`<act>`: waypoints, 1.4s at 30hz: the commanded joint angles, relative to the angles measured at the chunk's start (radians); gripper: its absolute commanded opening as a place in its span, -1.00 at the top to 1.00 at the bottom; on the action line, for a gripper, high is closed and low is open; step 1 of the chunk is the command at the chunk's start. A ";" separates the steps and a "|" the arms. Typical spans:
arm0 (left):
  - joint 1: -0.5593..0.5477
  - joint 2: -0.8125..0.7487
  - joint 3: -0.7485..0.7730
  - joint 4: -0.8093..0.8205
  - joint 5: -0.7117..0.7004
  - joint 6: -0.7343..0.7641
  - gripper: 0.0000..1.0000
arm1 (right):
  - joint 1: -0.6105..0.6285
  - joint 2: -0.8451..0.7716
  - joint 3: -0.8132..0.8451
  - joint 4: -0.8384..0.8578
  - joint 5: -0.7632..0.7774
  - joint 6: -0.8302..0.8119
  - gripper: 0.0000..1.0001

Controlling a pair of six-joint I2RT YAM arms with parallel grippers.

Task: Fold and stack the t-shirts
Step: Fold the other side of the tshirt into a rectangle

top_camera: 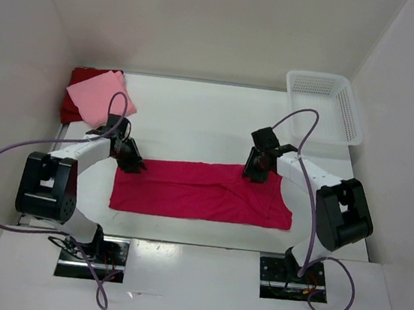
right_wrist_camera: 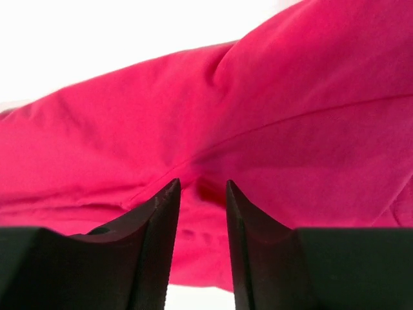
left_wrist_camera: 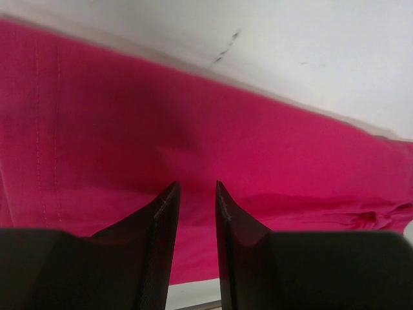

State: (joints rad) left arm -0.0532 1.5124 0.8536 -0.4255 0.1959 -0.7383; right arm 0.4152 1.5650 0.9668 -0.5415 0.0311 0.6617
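Folding of the crimson t-shirt [top_camera: 202,192] is being done: it is lying as a long strip, with the left gripper [top_camera: 131,165] and right gripper [top_camera: 256,175] being held narrowly parted and empty over its far edge. Crosswise folding is seemingly being called for next

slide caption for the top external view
Open left gripper and right gripper at the far edge of the crimson t-shirt; pink t-shirt on dark red t-shirt, far left.

My table [top_camera: 197,116] is white. In its middle, on the side near me, the crimson-magenta t-shirt [top_camera: 195,191] lies flat as a long band. In the far left corner lies the dark red t-shirt [top_camera: 81,74], with the light pink t-shirt [top_camera: 101,96] on top of it. The white basket [top_camera: 351,111] stands in the far right corner.
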 commanded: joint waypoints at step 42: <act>0.018 -0.087 0.045 0.008 0.046 -0.009 0.28 | 0.218 -0.118 0.055 -0.182 -0.294 -0.056 0.40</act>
State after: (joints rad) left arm -0.0387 1.4792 0.8425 -0.4210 0.2325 -0.7605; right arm 0.6411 1.5036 0.9478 -0.6880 -0.2398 0.5980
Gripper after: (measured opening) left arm 0.359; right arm 0.285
